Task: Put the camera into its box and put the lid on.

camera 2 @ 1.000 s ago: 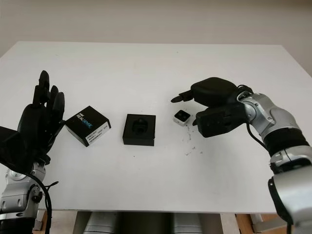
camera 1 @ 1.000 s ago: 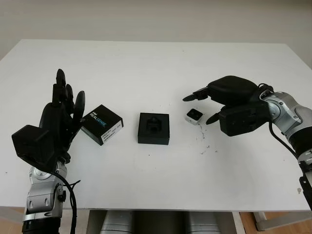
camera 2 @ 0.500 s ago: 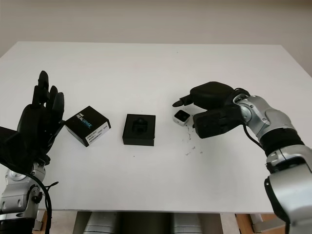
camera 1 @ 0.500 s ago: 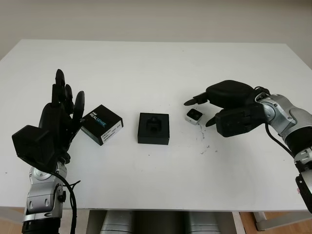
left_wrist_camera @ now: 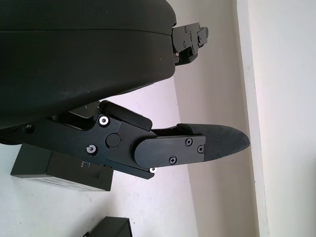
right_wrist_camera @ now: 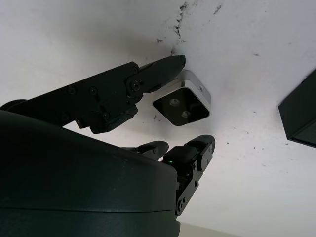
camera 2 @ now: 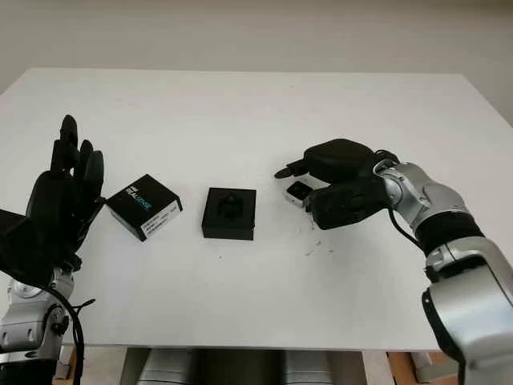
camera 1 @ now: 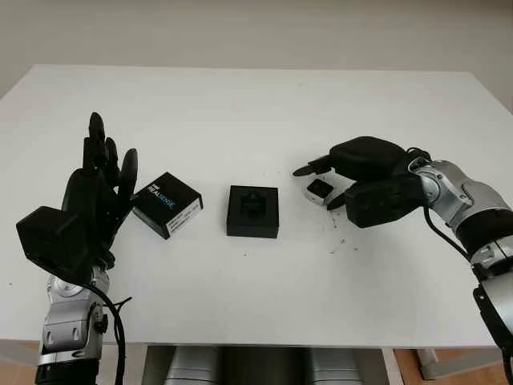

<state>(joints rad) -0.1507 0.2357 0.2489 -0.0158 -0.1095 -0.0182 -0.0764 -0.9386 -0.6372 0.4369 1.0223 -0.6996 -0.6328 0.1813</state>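
Landmark: open black box [camera 1: 252,212] at middle of white surface [camera 1: 256,112]. Left robot hand [camera 1: 88,200] raised at near left of box, open, holding nothing. Lid [camera 1: 167,204] with printed label lies left of box, between it and left robot hand. Camera [camera 1: 320,191], small silver cube with dark face, lies on surface right of box. Right robot hand [camera 1: 341,178] around camera, one fingertip [right_wrist_camera: 170,64] touching its edge, others just beside; not yet clamped
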